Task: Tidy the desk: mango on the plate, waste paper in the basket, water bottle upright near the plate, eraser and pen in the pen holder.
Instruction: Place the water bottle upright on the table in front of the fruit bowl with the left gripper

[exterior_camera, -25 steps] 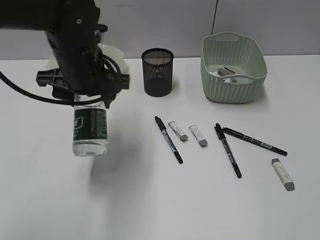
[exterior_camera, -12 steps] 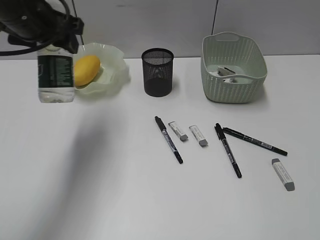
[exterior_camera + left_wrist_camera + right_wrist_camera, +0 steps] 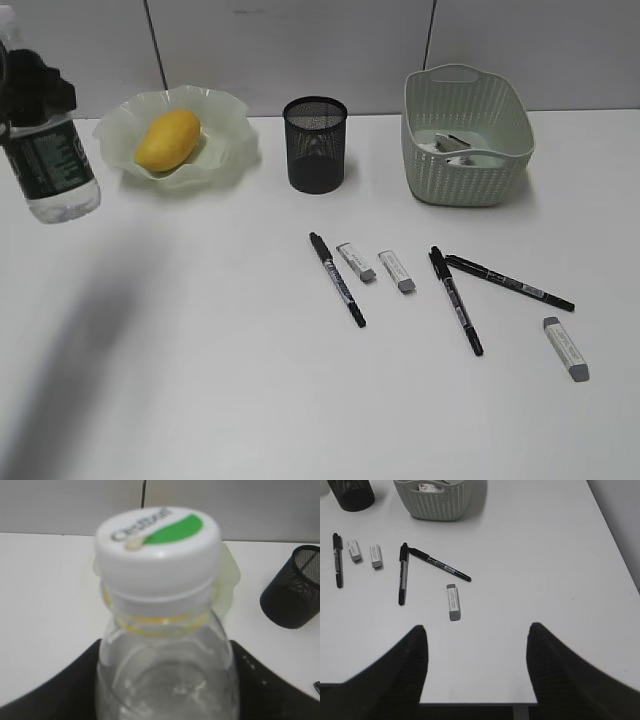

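Observation:
My left gripper is shut on the water bottle, holding it near upright by its body, well below its white cap, at the far left, to the left of the plate. I cannot tell whether the bottle touches the desk. The mango lies on the plate. The waste paper lies in the basket. The pen holder stands between plate and basket. Three pens and three erasers lie on the desk. My right gripper is open and empty above the desk's front right edge.
A grey wall runs behind the desk. The right wrist view shows the desk's right edge, the basket, the pen holder and the nearest eraser ahead of the fingers. The left wrist view shows the pen holder.
My left gripper has carried the water bottle from the front left of the desk back and to the far left, beside the plate. The plate and mango are now uncovered.

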